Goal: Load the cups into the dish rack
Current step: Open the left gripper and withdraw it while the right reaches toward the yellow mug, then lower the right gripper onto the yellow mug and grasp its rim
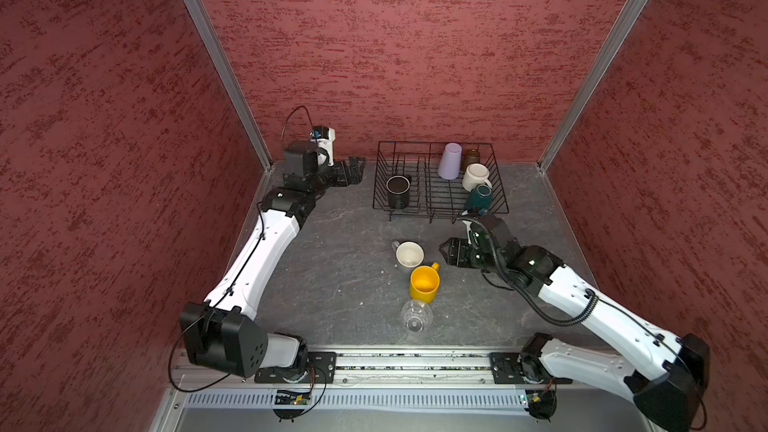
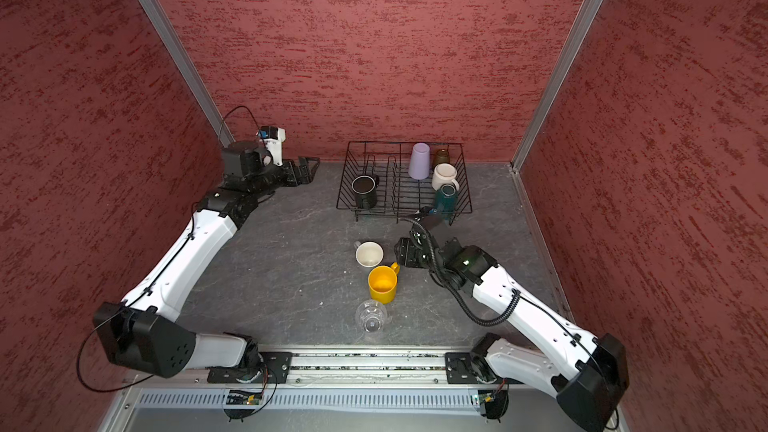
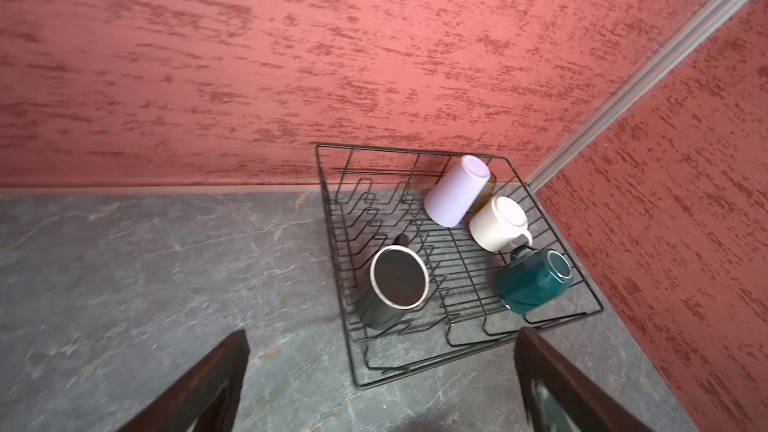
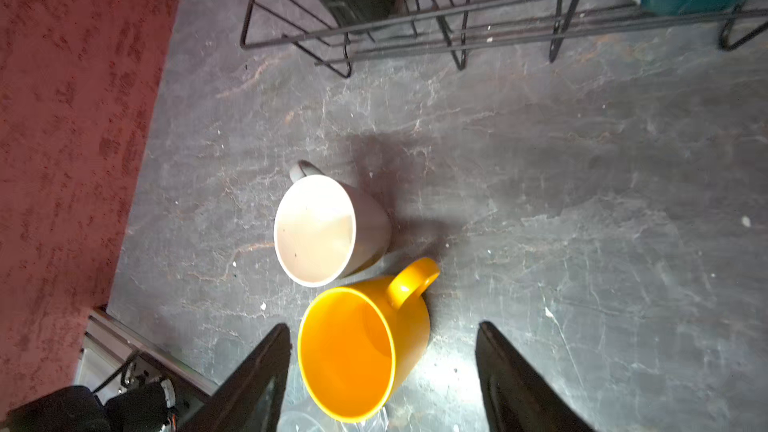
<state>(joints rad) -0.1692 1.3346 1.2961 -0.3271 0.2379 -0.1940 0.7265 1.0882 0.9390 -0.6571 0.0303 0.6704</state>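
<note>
The right pincer hovers low over the tabletop, its fingers spread and gripping nothing. The yellow mug stands just ahead of it. In the right wrist view the mug sits in the gap between the two fingers. It is close to one finger and clear of the other, and no contact shows.

The mug is upright with its mouth open to the ceiling, so its long axis runs straight up from the tabletop. In both top views its handle is turned toward the pincer. The coming grasp probably depends on this: the fingers must straddle either the wall or the handle.

A grey mug with a cream inside stands just beside the yellow one, also within the pincer's reach. A clear glass lies on the yellow mug's far side from the pincer.

The dish rack sits behind the pincer's wrist and holds five cups: a black mug, a lilac tumbler, an amber glass, a white mug and a teal mug.

The left pincer is spread wide and empty. It hangs just beside the rack's far end, well apart from the three loose cups. The right arm is plainly the nearer one for the next pick.
</note>
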